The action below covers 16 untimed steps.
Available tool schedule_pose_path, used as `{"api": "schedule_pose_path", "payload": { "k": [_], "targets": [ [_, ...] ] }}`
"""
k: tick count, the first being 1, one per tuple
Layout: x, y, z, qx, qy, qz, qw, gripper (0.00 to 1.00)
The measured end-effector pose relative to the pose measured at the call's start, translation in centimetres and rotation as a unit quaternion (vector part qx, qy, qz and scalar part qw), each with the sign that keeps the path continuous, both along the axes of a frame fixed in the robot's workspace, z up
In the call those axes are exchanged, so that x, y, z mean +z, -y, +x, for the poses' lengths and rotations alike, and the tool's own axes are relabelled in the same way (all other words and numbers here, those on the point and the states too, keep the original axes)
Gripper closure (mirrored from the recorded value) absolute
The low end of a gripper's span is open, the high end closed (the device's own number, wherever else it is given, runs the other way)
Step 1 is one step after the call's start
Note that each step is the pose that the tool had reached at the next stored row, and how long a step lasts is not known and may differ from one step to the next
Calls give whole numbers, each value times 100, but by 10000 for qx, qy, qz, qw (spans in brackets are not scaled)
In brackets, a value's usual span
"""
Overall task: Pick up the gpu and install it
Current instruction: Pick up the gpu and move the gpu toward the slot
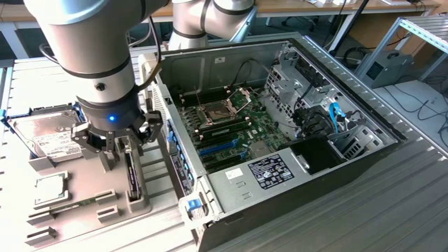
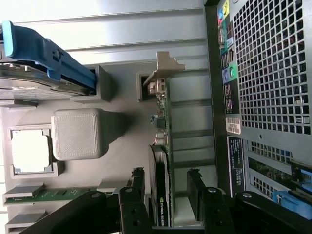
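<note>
Black two-finger gripper (image 2: 166, 184) spread wide, straddling thin black-faced gpu card w/ silver bracket (image 2: 161, 141), no contact visible; card stands on edge in grey plastic parts tray (image 1: 81, 181).

Gpu (image 1: 131, 178): black face, green board edge, silver bracket. End effector (image 1: 117, 155): black. Computer case (image 1: 231, 63): grey metal; its rear panel (image 2: 268, 63) is perforated in a square grid. Motherboard (image 1: 242, 126): green with blue slots. Hard drive (image 1: 48, 137): silver with a white label.
</note>
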<state>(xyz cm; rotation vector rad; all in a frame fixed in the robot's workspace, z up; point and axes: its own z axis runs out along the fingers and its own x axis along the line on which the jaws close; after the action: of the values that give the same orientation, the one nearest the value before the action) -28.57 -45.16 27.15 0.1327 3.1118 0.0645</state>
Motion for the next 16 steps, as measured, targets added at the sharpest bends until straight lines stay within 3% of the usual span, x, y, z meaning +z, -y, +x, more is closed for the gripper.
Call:
{"api": "schedule_pose_path", "payload": {
  "k": [9,16],
  "targets": [
    [-117,-19,-47,0,-1,-1,10000,52],
    [-208,-73,-46,0,-1,-7,10000,52]
  ]
}}
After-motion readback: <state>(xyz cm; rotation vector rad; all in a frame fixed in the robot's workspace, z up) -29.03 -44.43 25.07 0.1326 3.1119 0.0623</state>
